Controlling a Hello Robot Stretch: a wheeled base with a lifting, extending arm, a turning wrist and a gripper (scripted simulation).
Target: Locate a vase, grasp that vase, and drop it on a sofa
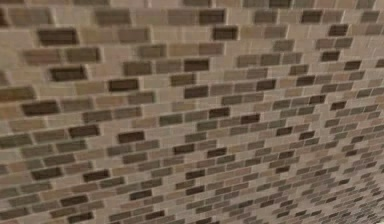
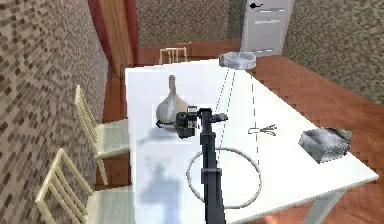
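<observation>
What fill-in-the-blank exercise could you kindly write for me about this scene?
1. The forward view faces a ____ wall.
2. The pale vase stands on a ____ table.
3. The dark arm reaches over the table toward the ____.
Missing words: brick; white; vase.

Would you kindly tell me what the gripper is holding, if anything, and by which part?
It cannot be told: the gripper is at the lower body of the vase, which stands on the table.
</observation>
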